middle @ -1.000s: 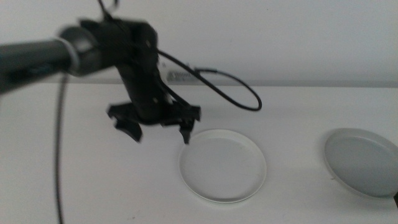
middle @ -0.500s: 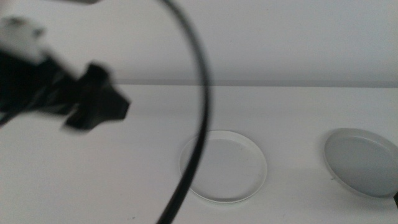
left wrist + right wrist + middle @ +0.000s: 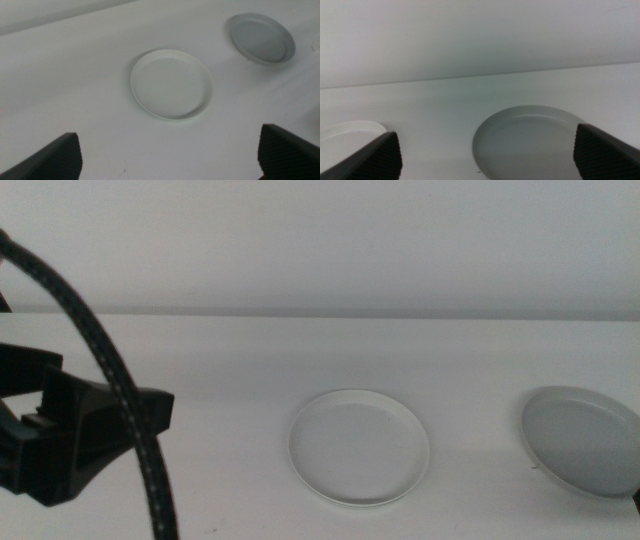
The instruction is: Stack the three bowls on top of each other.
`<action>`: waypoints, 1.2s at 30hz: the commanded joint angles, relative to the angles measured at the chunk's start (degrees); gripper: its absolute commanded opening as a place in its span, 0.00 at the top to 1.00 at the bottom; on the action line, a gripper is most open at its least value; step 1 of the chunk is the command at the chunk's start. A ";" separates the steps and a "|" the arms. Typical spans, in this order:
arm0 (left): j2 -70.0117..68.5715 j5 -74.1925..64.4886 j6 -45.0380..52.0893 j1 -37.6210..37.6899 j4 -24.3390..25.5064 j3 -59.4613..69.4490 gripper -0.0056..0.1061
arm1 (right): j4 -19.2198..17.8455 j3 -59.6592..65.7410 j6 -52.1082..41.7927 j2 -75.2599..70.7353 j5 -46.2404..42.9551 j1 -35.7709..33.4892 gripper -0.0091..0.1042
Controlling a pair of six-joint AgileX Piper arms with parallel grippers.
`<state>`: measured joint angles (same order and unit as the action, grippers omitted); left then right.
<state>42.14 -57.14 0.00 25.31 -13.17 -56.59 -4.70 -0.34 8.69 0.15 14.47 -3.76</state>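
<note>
Two bowls only: white bowl (image 3: pixel 359 447), grey bowl (image 3: pixel 582 440).

Two bowls show: one white bowl (image 3: pixel 359 447), one grey bowl (image 3: pixel 581 441) (no third visible), on one table (image 3: pixel 230 360).

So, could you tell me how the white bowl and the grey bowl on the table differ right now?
Colour: the white bowl is bright white, while the grey bowl is a dull mid grey.
Place: in the middle view the white bowl sits near the table's centre, whereas the grey bowl lies off to the right, partly cut by the picture's edge.
Shared: both are shallow, round, low-rimmed, empty, resting flat and apart, and about equal in size. Neither is stacked or held.
</note>
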 commanded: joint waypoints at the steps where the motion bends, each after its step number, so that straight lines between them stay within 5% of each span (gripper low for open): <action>1: -0.18 1.83 0.00 0.42 -0.19 0.25 0.11 | -0.24 2.51 -0.60 -2.26 -0.66 0.40 0.11; 10: -0.18 2.10 0.00 0.42 -0.33 0.25 0.11 | 0.59 2.51 -0.36 -2.26 -3.30 0.40 0.11; 15: -0.18 2.19 0.00 0.42 0.23 0.25 0.11 | 1.18 -4.54 7.32 1.66 -0.53 0.40 0.11; 24: -0.18 2.19 0.00 0.42 0.23 0.25 0.11 | 0.38 -37.74 7.33 34.68 40.58 0.40 0.11; 36: -0.18 2.19 0.00 0.42 0.03 0.25 0.11 | -2.09 -48.51 4.50 57.95 50.58 1.56 0.11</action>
<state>42.14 -56.01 0.00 25.31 -12.83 -56.59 -4.94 -47.40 13.80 55.38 64.64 -3.06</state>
